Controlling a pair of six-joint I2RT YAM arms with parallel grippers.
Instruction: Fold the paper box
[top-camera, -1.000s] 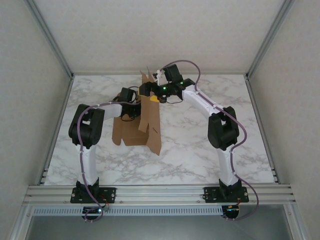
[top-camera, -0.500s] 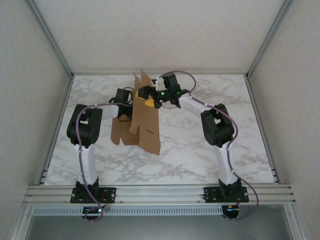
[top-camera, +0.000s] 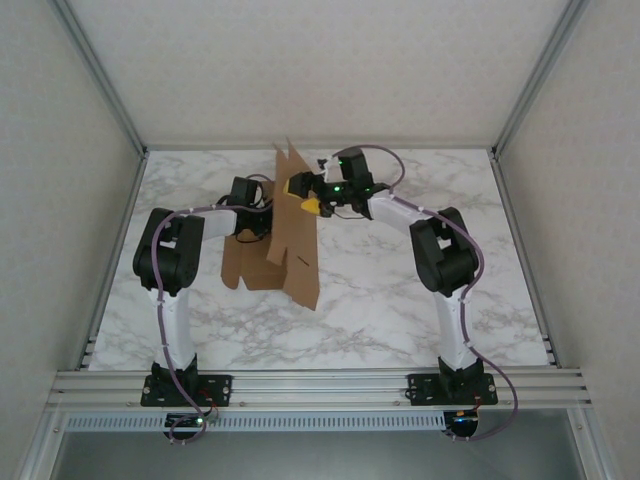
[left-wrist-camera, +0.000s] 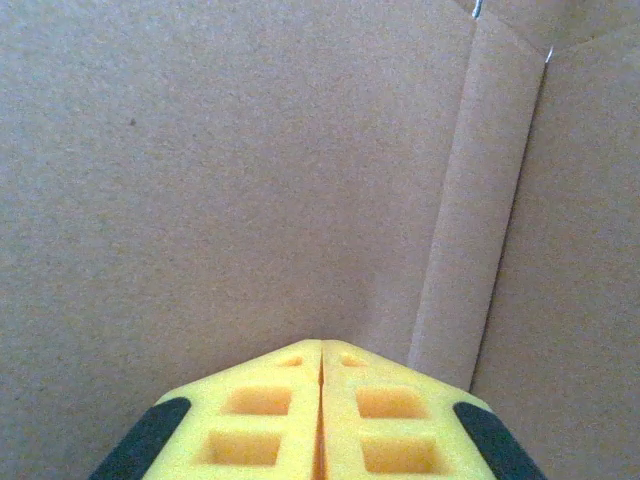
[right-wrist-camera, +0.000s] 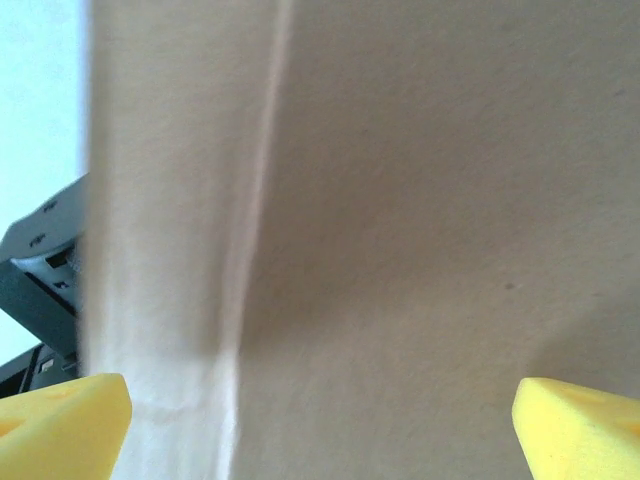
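**A:** Where does the paper box (top-camera: 250, 265) stand?

**B:** Half made, on the desk (top-camera: 420, 300). One tall panel (top-camera: 300, 250) is up on edge. The rest lies flat to the left of that panel, and flaps (top-camera: 287, 160) stick up at the panel's far end.

**A:** And the arms?

**B:** One on each side of the panel. The left pincer (left-wrist-camera: 321, 345) is shut tight, its yellow fingers (left-wrist-camera: 260, 420) pressed together with nothing between them. Its nose is down on the flat part of the box, left of the panel, just left of a crease (left-wrist-camera: 470, 200). The right pincer (right-wrist-camera: 320, 395) is spread wide at the panel's right face, near the far upper part. Cardboard sits right in front of it, but I can't tell whether either finger touches.

**A:** So the step is bringing that wall square?

**B:** That's my reading. The closed left pincer holds the flat part down, and the right one pushes or pinches the raised panel.

**A:** How to do it well?

**B:** Set the left pincer low and next to the crease, so the board bends along the score and not across the panel. Push the right face slowly and flat-on. A tilted push could twist the panel or slide the whole box across the desk. If the right pincer is to grip, it should take the panel's edge squarely, not a corner.

**A:** The risk?

**B:** The panel springing back once the pressure goes.
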